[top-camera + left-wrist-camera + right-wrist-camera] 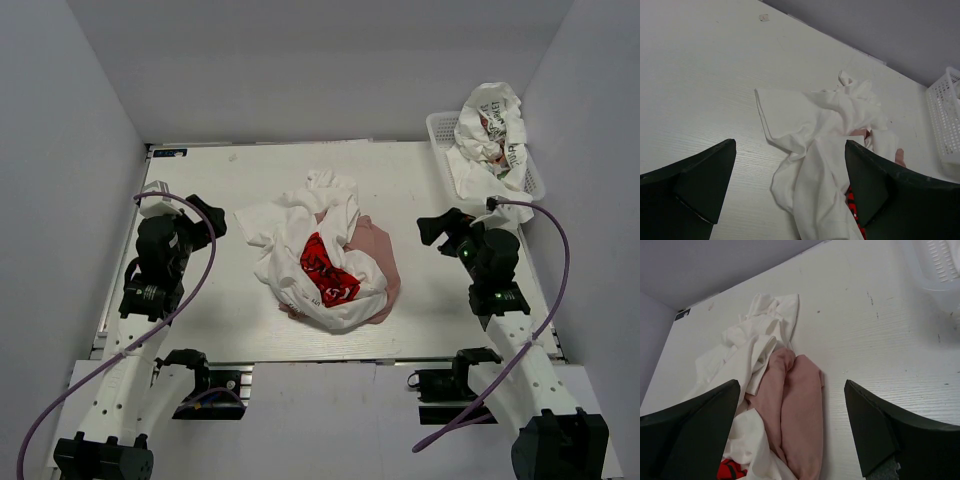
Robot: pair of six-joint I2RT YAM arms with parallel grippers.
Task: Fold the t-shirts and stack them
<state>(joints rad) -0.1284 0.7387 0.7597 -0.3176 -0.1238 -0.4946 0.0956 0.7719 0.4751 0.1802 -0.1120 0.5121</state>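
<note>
Now single out one shirt from the heap of t-shirts (325,262) lying tangled mid-table (200,300). Note the left gripper (205,225) spread wide and empty just left of the heap, and the right gripper (438,228) equally wide and empty just right of it, neither touching cloth.

Judging by the tangle, begin with the plain white tee (320,205), uppermost at the far side and seemingly a separate shirt. Aim the left fingers at its flat flap (785,117), reaching out toward that arm. Pinch the edge only, one layer deep, then draw outward and low across the table rather than straight up, so as not to drag along the white tee with red print (328,275) or the dusty pink tee (378,262).

Bring the right gripper down on the pink cloth as an anchor if needed. Cannot tell the boundary between the two white shirts from any view, so test with a gentle tug before committing. Lay the freed shirt flat on bare table before folding. Leave the crumpled white tee (490,125) in the basket (436,128) at the far right for later.
</note>
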